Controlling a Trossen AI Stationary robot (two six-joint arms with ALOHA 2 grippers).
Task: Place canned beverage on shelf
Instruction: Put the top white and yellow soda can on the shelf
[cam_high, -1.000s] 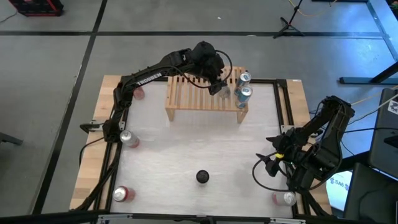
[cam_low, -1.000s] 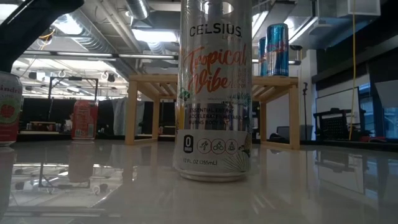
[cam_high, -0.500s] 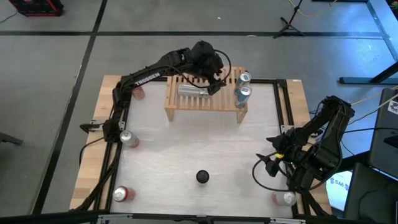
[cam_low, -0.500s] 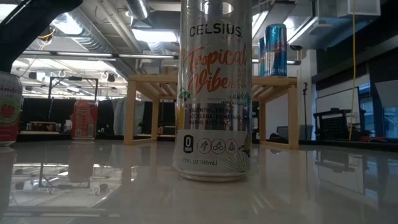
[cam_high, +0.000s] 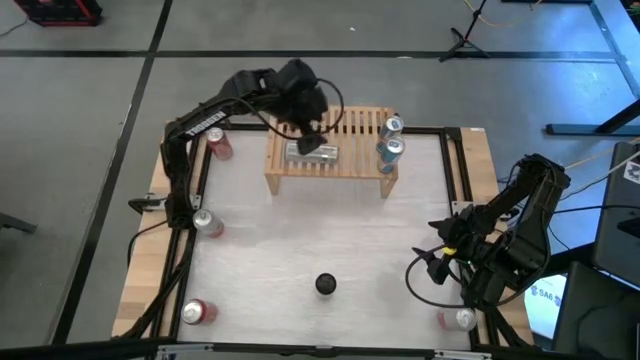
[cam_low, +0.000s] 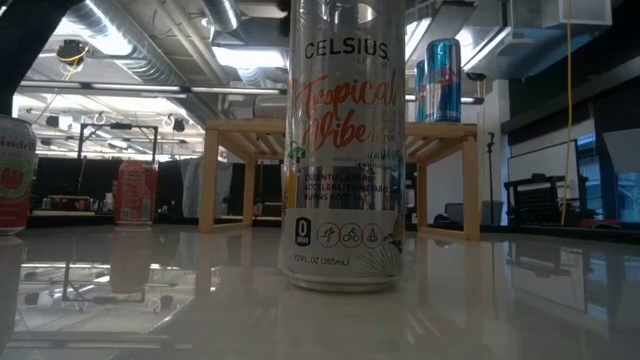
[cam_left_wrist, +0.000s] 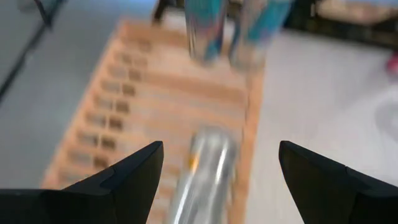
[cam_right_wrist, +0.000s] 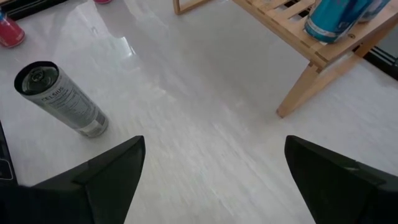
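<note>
light wood slats of the shelf (cam_high: 330, 150) carry a silver can (cam_high: 312, 152) lying on its side near the shelf's middle. two blue cans (cam_high: 390, 140) stand upright at one end of the shelf. the left gripper (cam_high: 310, 128) hovers just above the fallen can, fingers (cam_left_wrist: 134, 171) spread apart and holding nothing. the right gripper (cam_high: 440, 262) waits well away from the shelf over the white table (cam_high: 300, 240), fingers open and empty. a tall celsius can (cam_high: 325, 284) stands on the table in front of the shelf.
</note>
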